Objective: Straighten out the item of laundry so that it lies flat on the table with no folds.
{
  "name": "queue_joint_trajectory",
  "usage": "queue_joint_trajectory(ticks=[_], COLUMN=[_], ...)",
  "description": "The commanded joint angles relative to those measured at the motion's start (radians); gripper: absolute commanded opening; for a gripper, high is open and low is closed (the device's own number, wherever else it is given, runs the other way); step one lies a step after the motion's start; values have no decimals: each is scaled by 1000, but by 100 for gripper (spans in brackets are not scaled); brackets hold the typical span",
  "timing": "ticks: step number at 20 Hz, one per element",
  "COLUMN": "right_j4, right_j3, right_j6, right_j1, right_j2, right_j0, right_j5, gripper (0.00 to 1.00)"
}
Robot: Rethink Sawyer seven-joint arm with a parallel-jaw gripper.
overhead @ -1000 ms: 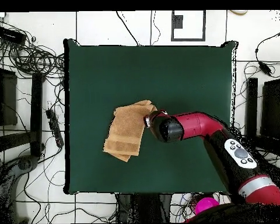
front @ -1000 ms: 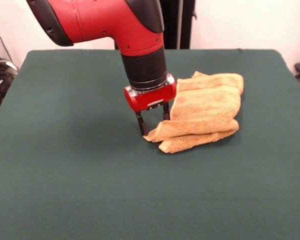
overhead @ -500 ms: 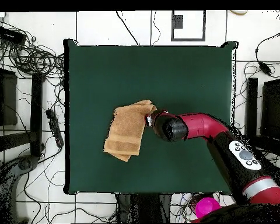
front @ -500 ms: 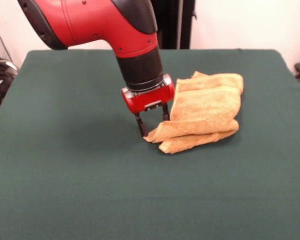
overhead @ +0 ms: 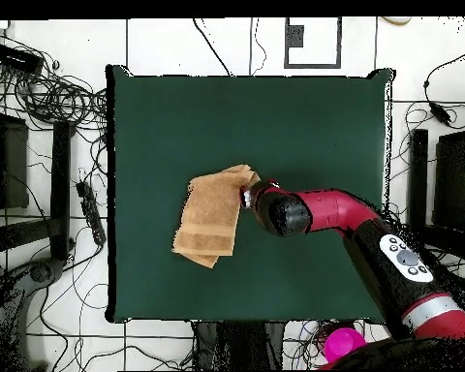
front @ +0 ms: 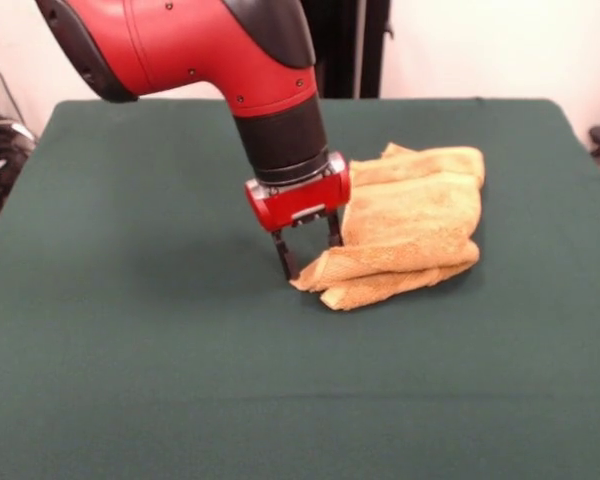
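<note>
2 layers of towel (front: 410, 225) still folded mid-table (front: 130, 350); gripper (front: 310, 258) at about the same height as 0.5 s ago, jaws spread astride the folded corner, nothing clamped. Pinch likely next.

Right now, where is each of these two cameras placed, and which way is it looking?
Front view: sits raised across the table, looking down at a slant at the folded towel; the red arm comes down from above, gripper open at the towel's edge.
Overhead view: hangs above, looking straight down on the table and cabled floor; the arm enters from the lower right.
Both show the towel, the green table and the gripper.
</note>
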Motion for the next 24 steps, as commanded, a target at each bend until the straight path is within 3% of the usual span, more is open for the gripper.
queue_joint_trajectory(ticks=[1, 9, 24], right_j4=[-38, -7, 48], right_j3=[-9, 36, 31], right_j6=[62, 107, 94], right_j1=[113, 72, 104], right_j2=[33, 45, 62], right_j0=[38, 70, 85], right_j5=[-158, -204, -170], gripper=[100, 100, 100])
